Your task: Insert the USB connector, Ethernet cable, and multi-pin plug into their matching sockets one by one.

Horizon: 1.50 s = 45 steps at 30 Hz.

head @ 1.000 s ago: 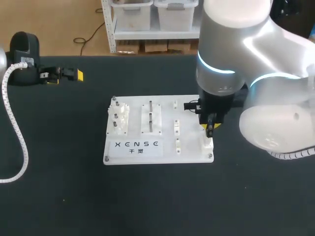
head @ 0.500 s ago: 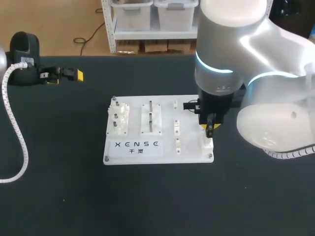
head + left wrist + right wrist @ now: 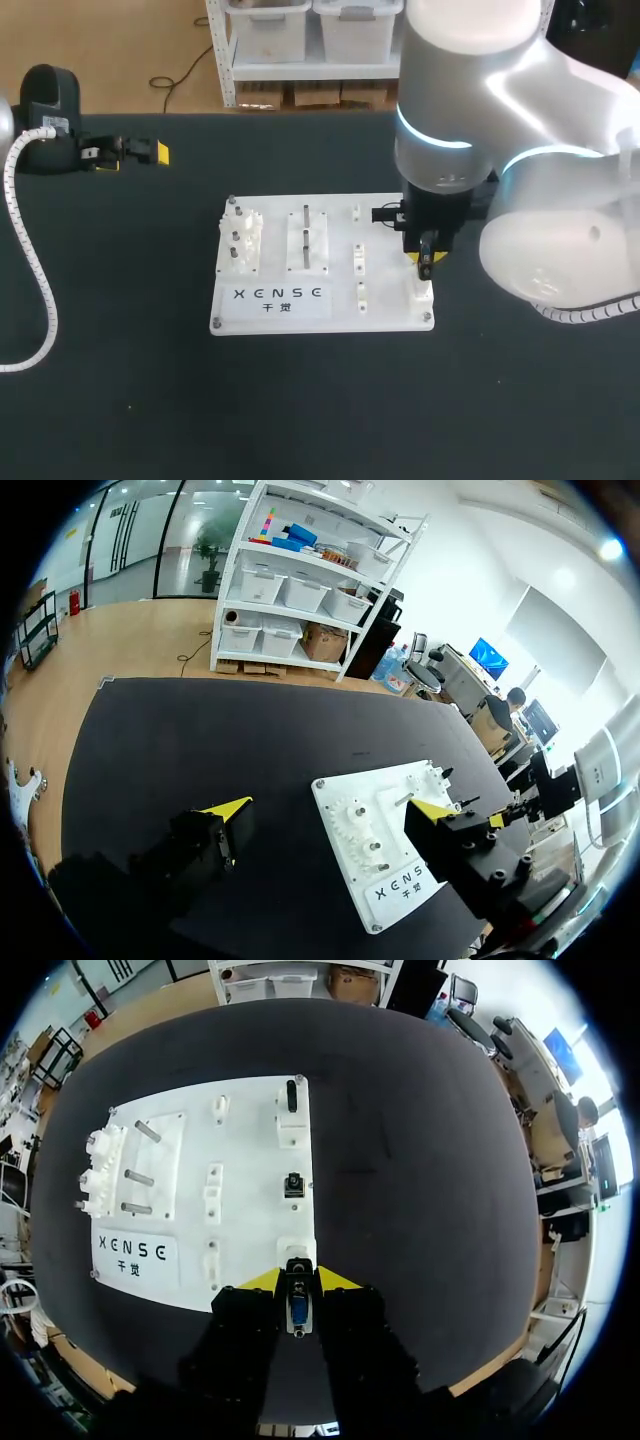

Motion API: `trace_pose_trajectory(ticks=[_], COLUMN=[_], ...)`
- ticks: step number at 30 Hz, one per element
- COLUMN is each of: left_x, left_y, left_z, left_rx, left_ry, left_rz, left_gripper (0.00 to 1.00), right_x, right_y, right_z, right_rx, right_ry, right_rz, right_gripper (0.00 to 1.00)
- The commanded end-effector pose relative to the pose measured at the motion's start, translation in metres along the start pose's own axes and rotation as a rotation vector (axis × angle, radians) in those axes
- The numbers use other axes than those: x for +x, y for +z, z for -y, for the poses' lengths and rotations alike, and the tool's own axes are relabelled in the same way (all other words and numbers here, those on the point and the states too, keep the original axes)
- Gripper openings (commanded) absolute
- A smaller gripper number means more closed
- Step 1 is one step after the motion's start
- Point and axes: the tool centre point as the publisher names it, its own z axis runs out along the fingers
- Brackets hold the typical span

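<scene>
The right arm [image 3: 470,100] covers the white board's [image 3: 275,225] rear right corner

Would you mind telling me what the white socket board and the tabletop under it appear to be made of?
The white socket board looks like matte plastic: uniformly white, with raised sockets of the same colour. The tabletop looks like a black matte mat or cloth, showing no glare; I cannot tell which.

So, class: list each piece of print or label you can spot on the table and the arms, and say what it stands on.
Line of dark capital letters, a maker's logo, not quoted here: on the logo panel at the white board's front left.
Two smaller characters beneath it: same panel.
Small white sticker on the left arm: too small to read.
No other print shows.
</scene>
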Motion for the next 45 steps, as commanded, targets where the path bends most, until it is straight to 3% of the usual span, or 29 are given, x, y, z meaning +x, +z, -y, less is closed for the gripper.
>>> trace_pose_trajectory(ticks=[1,45], left_x=[0.000,0.000], left_y=[0.000,0.000], left_z=[0.000,0.000], left_rx=[0.000,0.000], left_ry=[0.000,0.000], left_rz=[0.000,0.000], left_gripper=[1.00,1.00], right_x=[0.001,0.019], right_y=[0.004,0.010], right_z=[-0.002,0.000], right_rx=[0.008,-0.004], right_ry=[0.002,0.004], right_rz=[0.014,0.064], right_gripper=[0.00,0.00])
